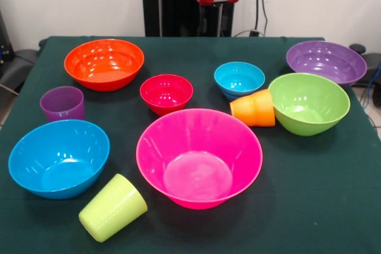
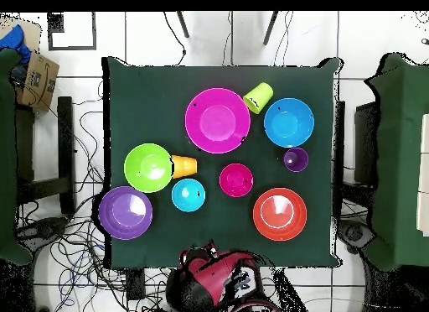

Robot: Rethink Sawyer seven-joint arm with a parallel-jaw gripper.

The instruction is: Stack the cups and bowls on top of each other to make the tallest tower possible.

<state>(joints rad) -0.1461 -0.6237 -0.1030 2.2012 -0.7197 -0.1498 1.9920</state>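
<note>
Starting with nothing stacked — we cannot tell the state of our gripper [image 1: 218, 10] — we judge the pink bowl [image 1: 199, 157] a base for the orange bowl [image 1: 104, 63].

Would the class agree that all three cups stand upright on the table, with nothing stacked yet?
Not quite. Only the purple cup stands upright; the lime green cup and the orange cup lie on their sides, as the front view shows. The rest holds: nothing is stacked yet.

pink bowl [image 2: 217, 120] | lime cup [image 2: 258, 97] tipped beside | arm [image 2: 209, 283] retracted
</note>
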